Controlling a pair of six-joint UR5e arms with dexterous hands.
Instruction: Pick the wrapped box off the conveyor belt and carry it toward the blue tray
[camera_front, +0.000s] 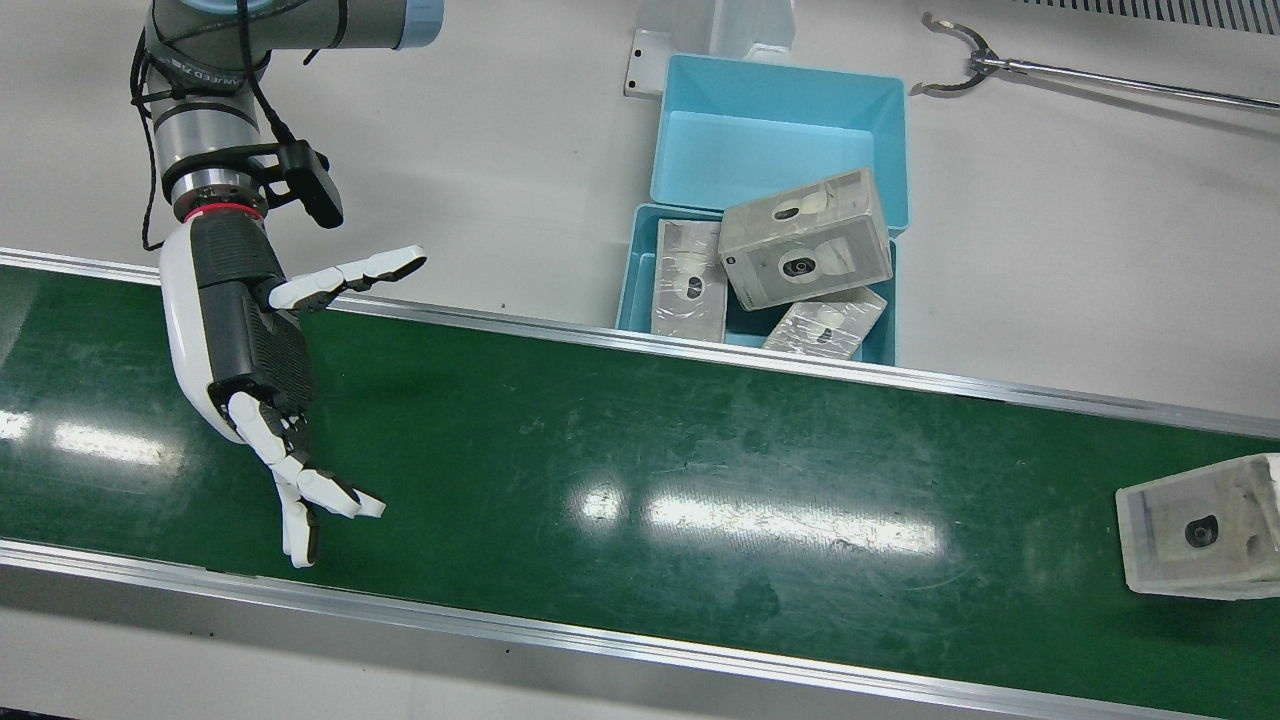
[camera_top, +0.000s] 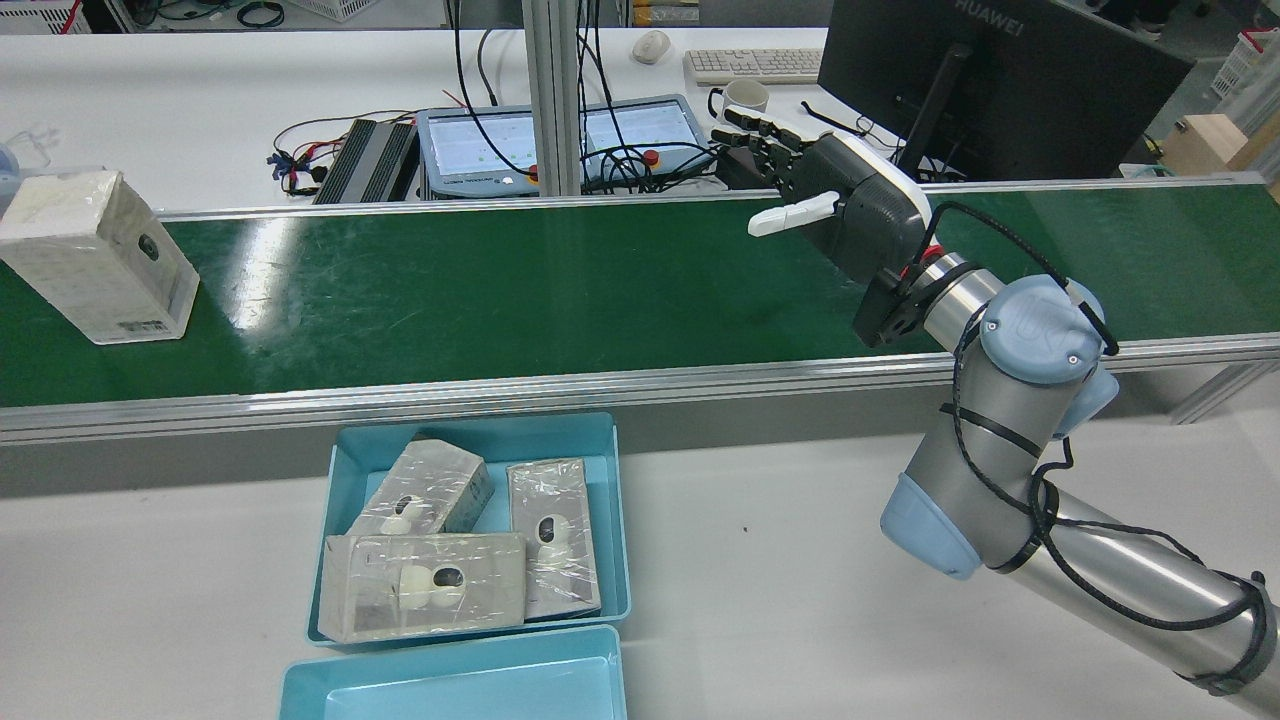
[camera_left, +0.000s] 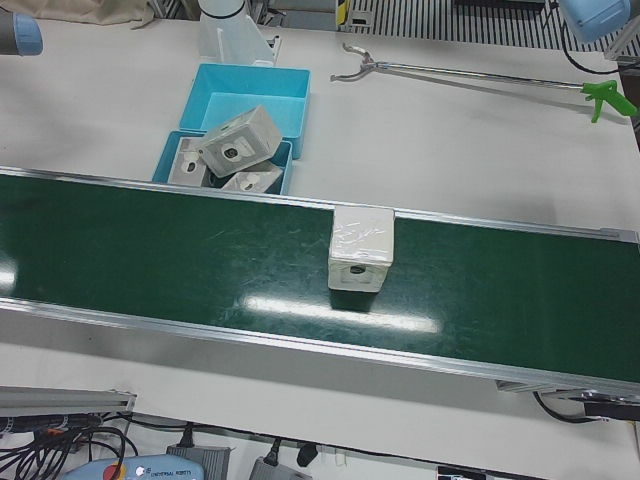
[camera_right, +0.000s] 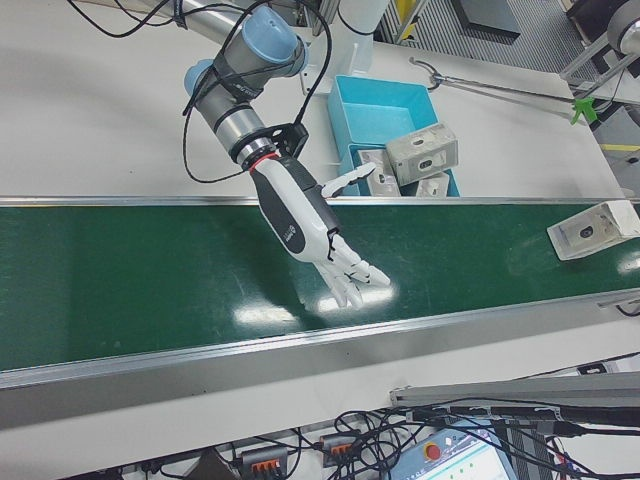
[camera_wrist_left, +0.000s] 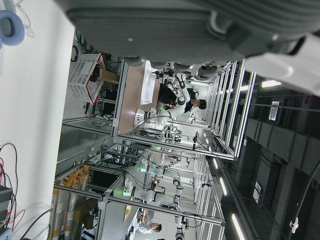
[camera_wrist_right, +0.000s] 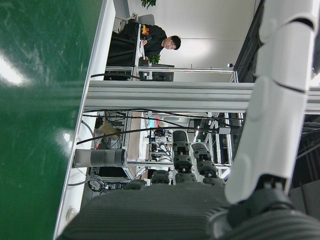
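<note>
Wrapped box (camera_front: 1205, 527) sits on the green conveyor belt (camera_front: 640, 470) at the far right edge of my front view, well apart from my right hand (camera_front: 262, 372), which hangs over the belt's left end with its fingers (camera_front: 305, 500) spread and nothing in them. Behind the belt in that same view, the blue tray (camera_front: 640, 270) holds three more wrapped boxes (camera_front: 805, 238), one lying tilted across the other two, and a second blue tray (camera_front: 780, 140) just behind it is bare inside. From the rear view I see the box (camera_top: 98, 258) standing at the belt's left end and my hand (camera_top: 845, 205) over the right part, palm turned toward the box, thumb out; the filled tray (camera_top: 615, 520) is on the table on the belt's near side, between them. My left-front view shows the box (camera_left: 361, 248) against the belt's far rail, with the trays (camera_left: 290, 110) off to its upper left. In the right-front view the hand (camera_right: 312, 232) is splayed above mid-belt and the box (camera_right: 592, 230) lies at the right end. My left hand view shows only a grey blur of the hand (camera_wrist_left: 200, 20) against the lab, so I cannot tell how those fingers sit.
</note>
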